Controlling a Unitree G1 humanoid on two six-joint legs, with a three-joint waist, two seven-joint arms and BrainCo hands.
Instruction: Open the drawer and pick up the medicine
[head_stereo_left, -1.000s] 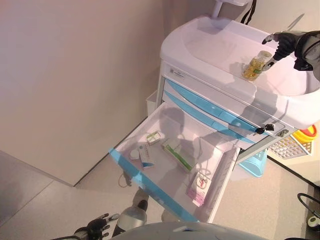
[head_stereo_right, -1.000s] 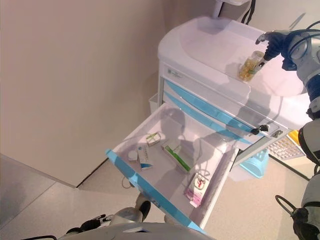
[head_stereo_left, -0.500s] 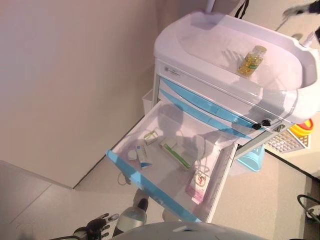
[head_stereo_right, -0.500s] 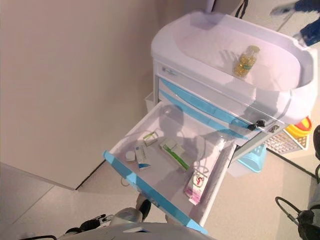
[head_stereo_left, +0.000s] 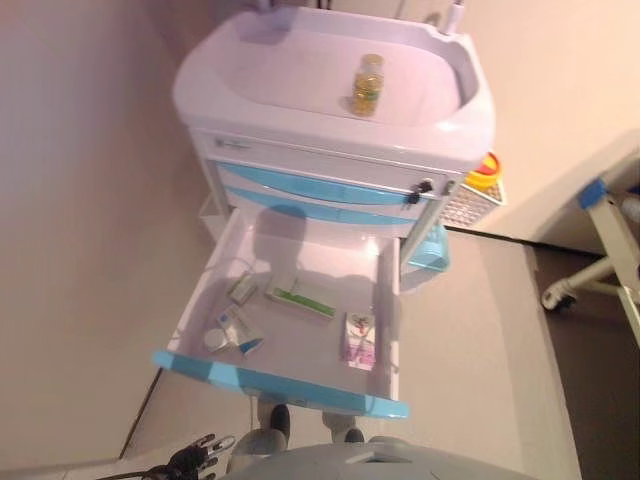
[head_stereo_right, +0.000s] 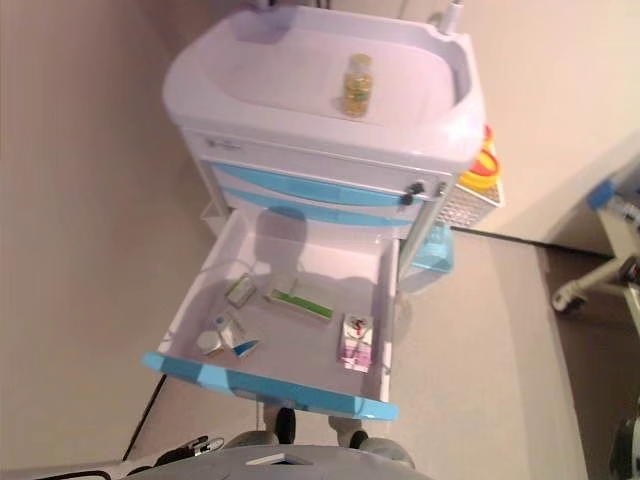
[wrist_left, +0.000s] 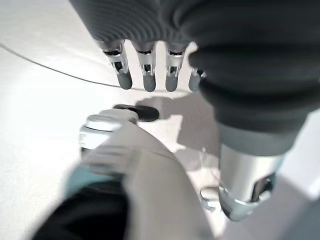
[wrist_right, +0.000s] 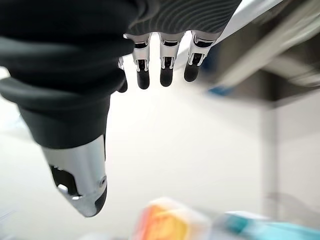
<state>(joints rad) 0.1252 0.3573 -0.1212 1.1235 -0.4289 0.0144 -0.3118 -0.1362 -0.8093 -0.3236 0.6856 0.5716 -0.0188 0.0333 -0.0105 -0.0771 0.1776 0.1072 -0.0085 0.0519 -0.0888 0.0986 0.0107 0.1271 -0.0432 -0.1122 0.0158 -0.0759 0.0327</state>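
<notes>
A white cart (head_stereo_left: 300, 150) with blue drawer fronts is standing against the wall, and its lowest drawer (head_stereo_left: 290, 375) is hanging wide open toward the robot. On the cart's top, at the far side, a small bottle (head_stereo_left: 367, 84) of yellow capsules is standing upright, free of either hand. Inside the drawer, a long green-and-white box (head_stereo_left: 300, 297) is lying near the middle, a pink-and-white packet (head_stereo_left: 358, 338) is lying toward the right wall, a small box (head_stereo_left: 241, 289) is sitting to the left, and a blue-and-white box (head_stereo_left: 243, 333) is lying just beside a round tin (head_stereo_left: 215, 341) at the near left.

The left hand (wrist_left: 150, 65) is hanging low over the floor at the near left, fingers straight and loosely spread, holding nothing. The right hand (wrist_right: 160, 55) is showing only in its wrist view, fingers straight and slightly apart, empty.
</notes>
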